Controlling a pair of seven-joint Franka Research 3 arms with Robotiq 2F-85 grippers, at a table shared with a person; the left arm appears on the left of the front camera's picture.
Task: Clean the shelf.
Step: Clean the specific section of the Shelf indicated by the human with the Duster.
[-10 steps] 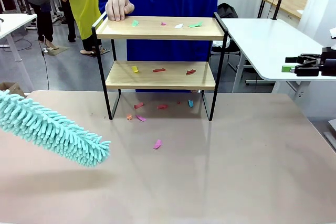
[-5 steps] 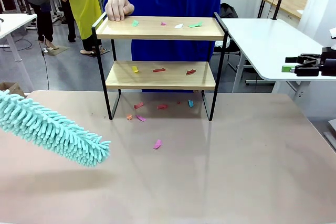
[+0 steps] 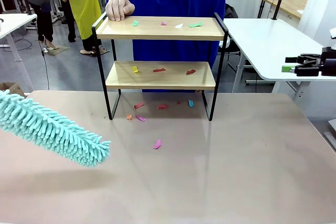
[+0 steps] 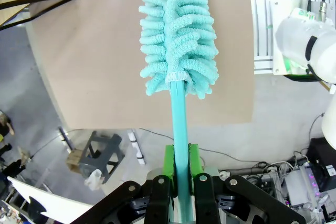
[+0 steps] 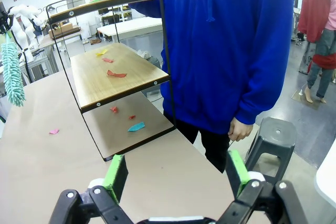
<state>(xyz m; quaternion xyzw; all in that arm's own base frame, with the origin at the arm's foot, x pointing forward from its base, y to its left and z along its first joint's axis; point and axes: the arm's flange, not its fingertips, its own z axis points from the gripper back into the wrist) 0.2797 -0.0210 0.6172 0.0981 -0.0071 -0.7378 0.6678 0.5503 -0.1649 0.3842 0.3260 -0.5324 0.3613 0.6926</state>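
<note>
The shelf (image 3: 157,29) stands at the table's far side, with coloured paper scraps (image 3: 158,70) on both wood boards and more on the table under it. A person's hand (image 3: 119,8) rests on its top left corner. My left gripper (image 4: 181,169) is shut on the handle of a turquoise fluffy duster (image 4: 178,35). The duster (image 3: 52,128) hovers over the table's left part, well short of the shelf. My right gripper (image 5: 176,174) is open with nothing between its jaws. It hangs off to the right (image 3: 287,64) and faces the shelf (image 5: 113,74) side-on.
A pink scrap (image 3: 157,144) lies alone on the beige table (image 3: 236,171) in front of the shelf. The person in blue (image 5: 231,45) stands right behind the shelf. A white side table (image 3: 262,40) is at the right, and a stool (image 5: 273,135) stands near the person.
</note>
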